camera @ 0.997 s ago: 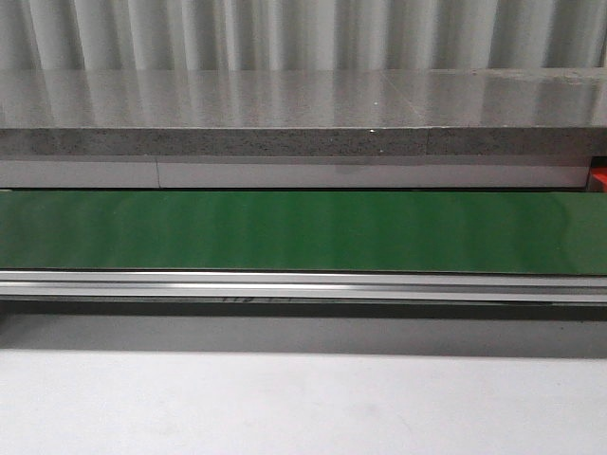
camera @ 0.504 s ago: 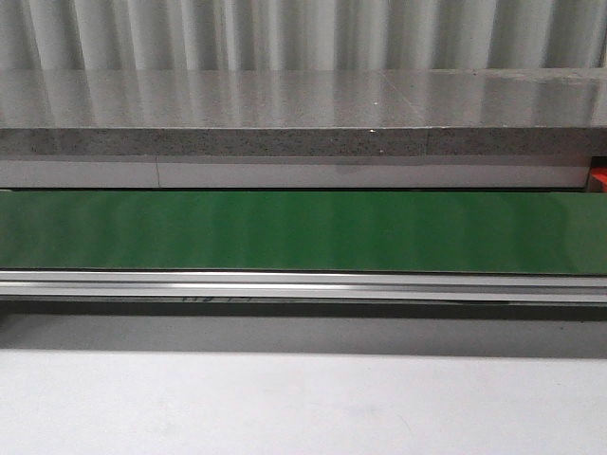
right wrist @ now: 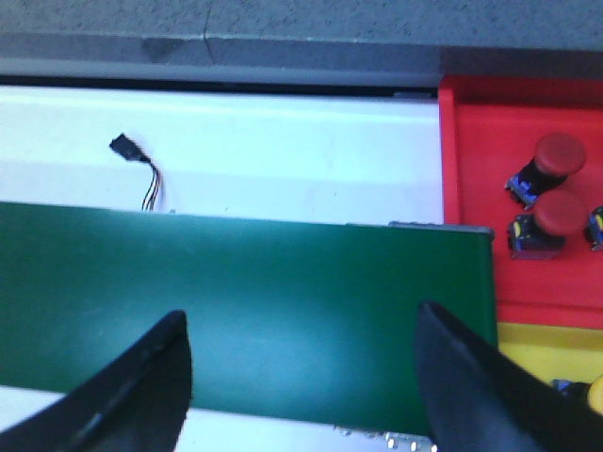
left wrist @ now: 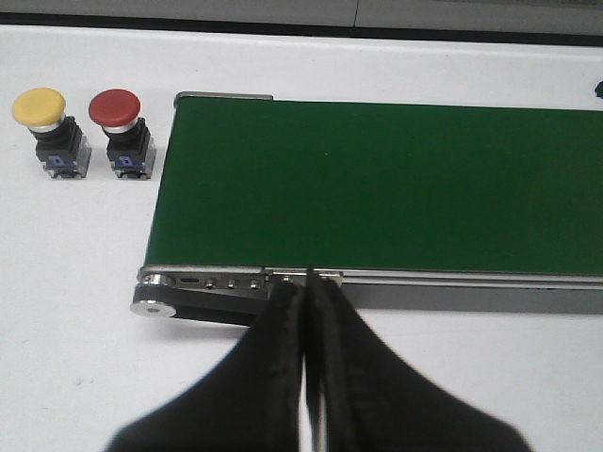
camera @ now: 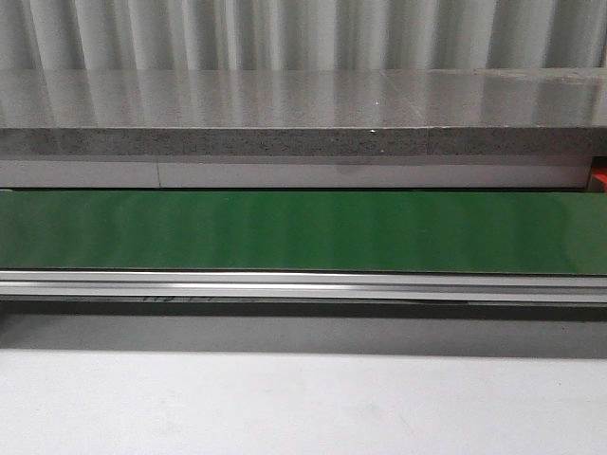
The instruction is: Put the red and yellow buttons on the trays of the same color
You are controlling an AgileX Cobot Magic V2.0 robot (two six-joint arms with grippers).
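In the left wrist view a yellow button and a red button stand side by side on the white table, just off the end of the green conveyor belt. My left gripper is shut and empty, hovering at the belt's near rail. In the right wrist view the red tray holds two red buttons, and the yellow tray lies beside it with a yellow button at the frame's edge. My right gripper is open over the belt.
The front view shows only the green belt, its metal rail, a grey stone ledge behind it and a sliver of the red tray at far right. A small black connector with wires lies on the white table.
Faint markings under the belt's rail have drifted leftwards. No arm or button has visibly moved in the front view.
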